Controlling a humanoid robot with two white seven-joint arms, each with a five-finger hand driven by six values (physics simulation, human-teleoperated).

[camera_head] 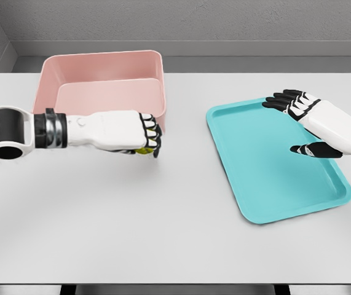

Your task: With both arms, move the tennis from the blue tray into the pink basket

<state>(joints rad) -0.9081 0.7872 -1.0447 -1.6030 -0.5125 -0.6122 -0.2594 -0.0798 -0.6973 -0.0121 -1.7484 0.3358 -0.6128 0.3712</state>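
A yellow-green tennis ball (pixel 143 150), mostly hidden, sits inside the curled fingers of the left hand (pixel 143 133), just in front of the pink basket (pixel 101 64), which holds nothing. The right hand (pixel 302 117), fingers extended and holding nothing, hovers over the bare blue tray (pixel 267 178) on the white table (pixel 132 233).

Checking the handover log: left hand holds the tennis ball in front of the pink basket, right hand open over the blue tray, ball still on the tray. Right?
Not quite: the head view shows the blue tray bare. The tennis ball is in the left hand, in front of the pink basket. The right hand is open over the tray.
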